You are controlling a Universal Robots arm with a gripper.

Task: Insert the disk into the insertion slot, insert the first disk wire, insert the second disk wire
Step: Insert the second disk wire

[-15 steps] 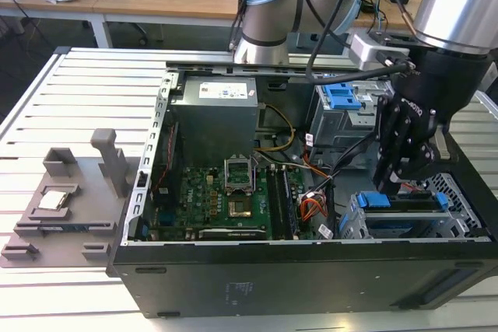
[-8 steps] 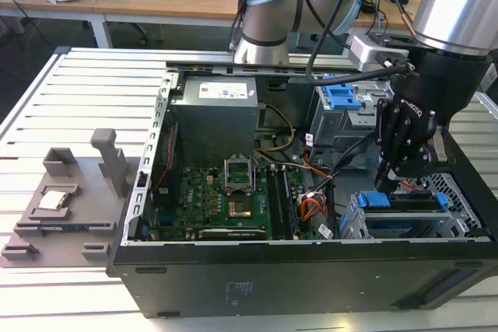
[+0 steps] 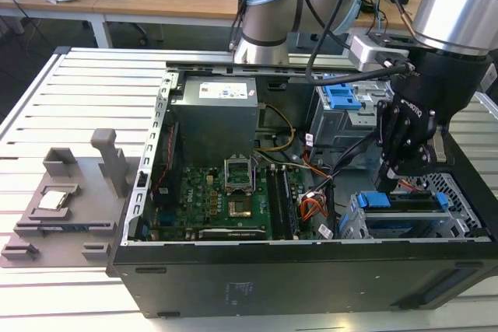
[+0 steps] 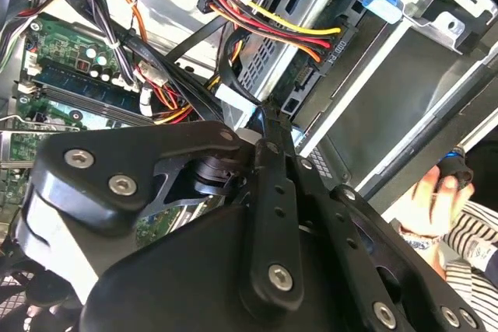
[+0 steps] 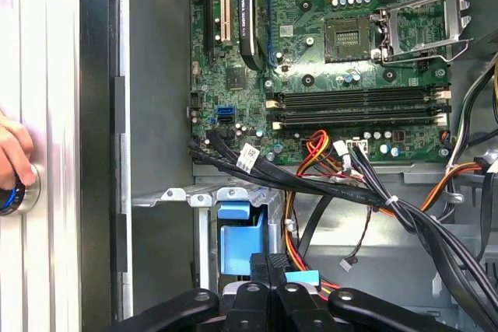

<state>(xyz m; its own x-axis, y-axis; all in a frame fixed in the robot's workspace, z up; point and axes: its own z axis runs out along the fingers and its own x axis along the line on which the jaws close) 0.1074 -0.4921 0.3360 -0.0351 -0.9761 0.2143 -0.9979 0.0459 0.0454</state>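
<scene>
Computer case (image 3: 233, 285), side panel off, lies flat on a slatted table (image 3: 78, 83), with one robot arm (image 3: 459, 29) reaching into it. Directly beneath the claw (image 3: 398, 170) sits the insertion slot (image 3: 465, 190), a bay in a silver perforated drive cage. The disk (image 3: 405, 211), framed in bright blue plastic, already rests inside that cage, just below the fingertips. Its long axis runs crosswise under the claw, along the case wall nearest the exterior view. The claw points downward. In the first wrist view its fingers (image 5: 258, 274) stand narrow, drawn nearly together. Whether anything thin is pinched between them cannot be told. In the second wrist view, a black connector (image 4: 336, 43) lies beyond the fingertips, near but apart. It ends a bundle of red, yellow and orange wires.
</scene>
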